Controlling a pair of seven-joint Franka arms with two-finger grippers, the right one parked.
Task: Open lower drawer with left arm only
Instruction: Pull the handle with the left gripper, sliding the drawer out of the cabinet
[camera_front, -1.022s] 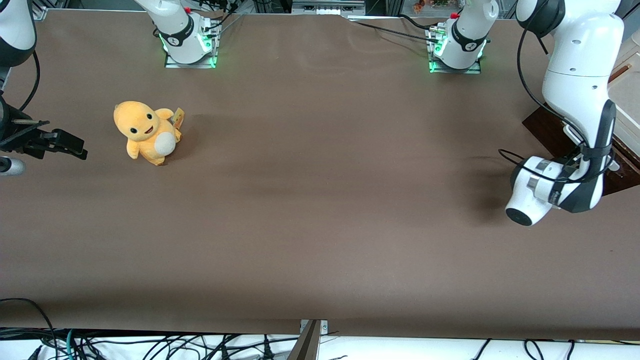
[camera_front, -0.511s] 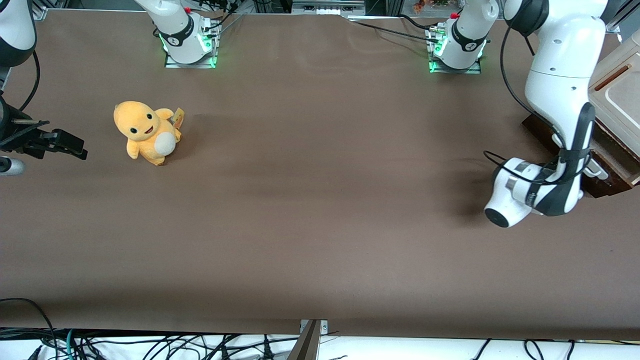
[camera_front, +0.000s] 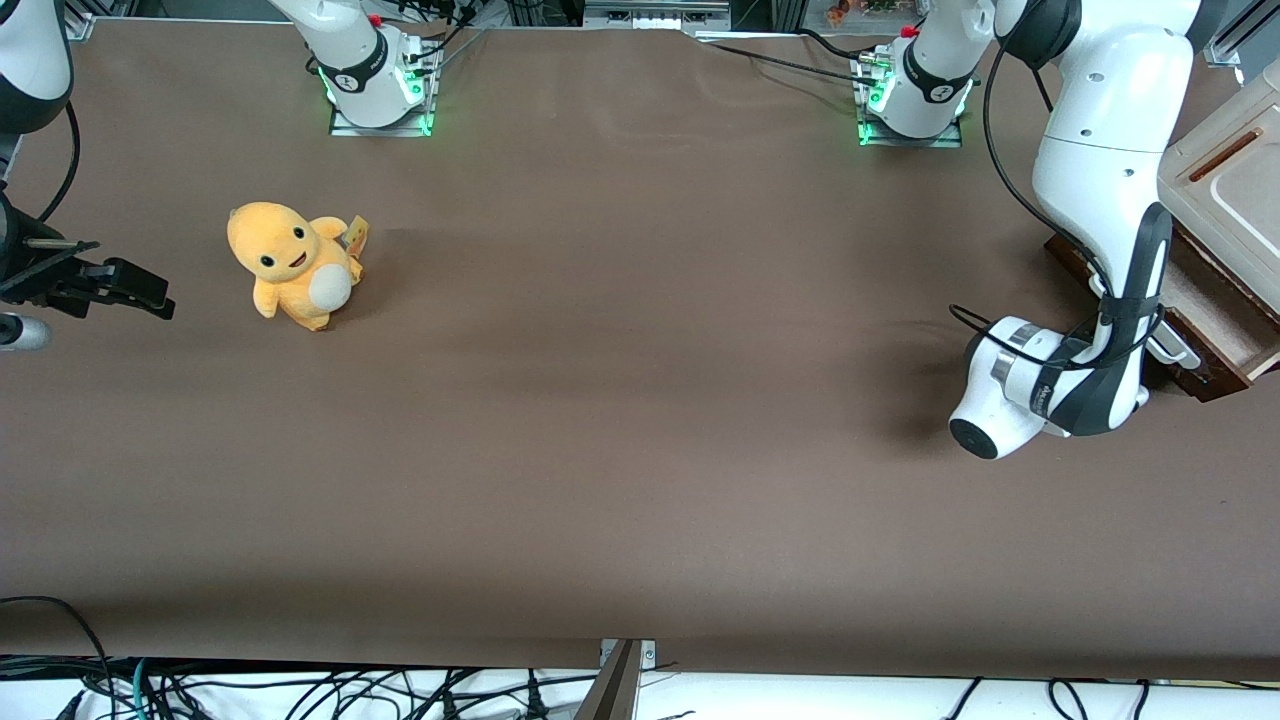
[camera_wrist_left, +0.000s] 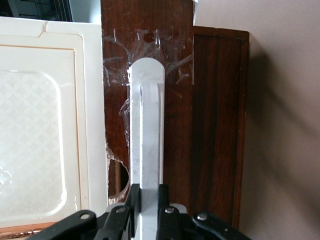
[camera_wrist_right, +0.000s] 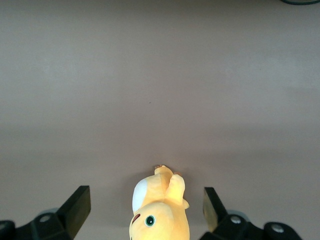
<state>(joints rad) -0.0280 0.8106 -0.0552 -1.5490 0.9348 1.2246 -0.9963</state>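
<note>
The left arm (camera_front: 1100, 190) reaches down at the working arm's end of the table (camera_front: 640, 420), and its gripper (camera_wrist_left: 148, 200) sits low against the lower drawer (camera_front: 1200, 300), at about 3 o'clock in the front view. The jaws are narrow, clamped on the white bar handle (camera_wrist_left: 146, 130). The fingers (camera_wrist_left: 133, 199) pinch the bar near its middle, probably because the wrist comes in square to the drawer front there, so a straight pull toward the table's middle draws it along its slides.

The drawer stands partly out: its pale inside shows below the cream unit (camera_front: 1225, 170), and the dark front juts past it. The task looks well under way, though how much travel is left I cannot tell.

A yellow plush toy (camera_front: 290, 265) sits at about 9 o'clock, toward the parked arm's end, well clear of the pull.
</note>
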